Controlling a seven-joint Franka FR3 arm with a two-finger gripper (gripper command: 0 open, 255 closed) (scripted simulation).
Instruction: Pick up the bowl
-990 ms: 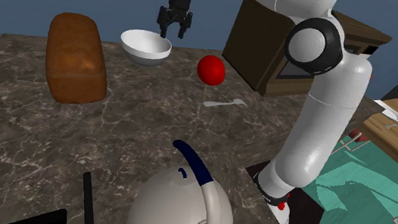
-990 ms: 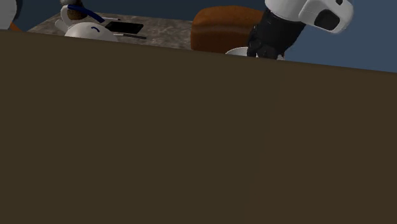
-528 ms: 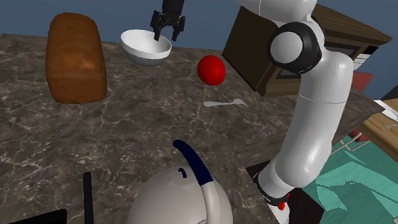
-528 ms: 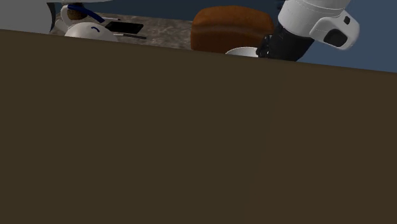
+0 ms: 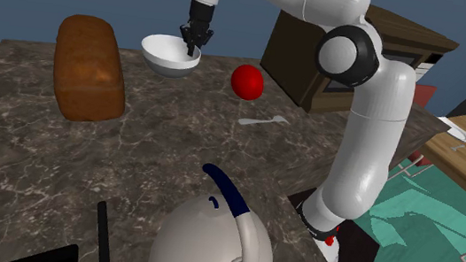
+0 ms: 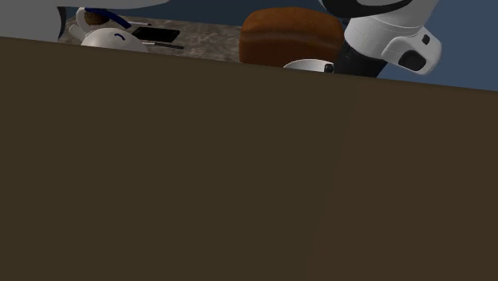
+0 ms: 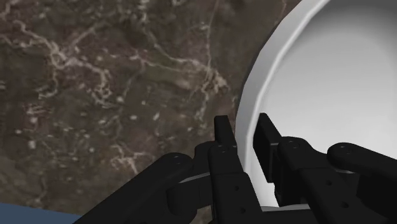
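A white bowl stands on the dark marble counter at the far side, between a bread loaf and a red apple. My black gripper comes down from above onto the bowl's rim on the apple side. In the wrist view the gripper is shut on the bowl: one finger is outside the wall, the other inside, and they clasp the rim. In the second exterior view a sliver of the bowl peeks over a brown surface beside the hand.
A brown bread loaf lies to the shoulder view's left of the bowl, a red apple to its right. A white spoon, a white kettle, a knife and a brown cabinet share the counter. A brown panel blocks the second exterior view.
The gripper came down toward the shoulder view's left onto the bowl's rim, and its fingers, open before, have closed on the wall. The bowl has not moved.
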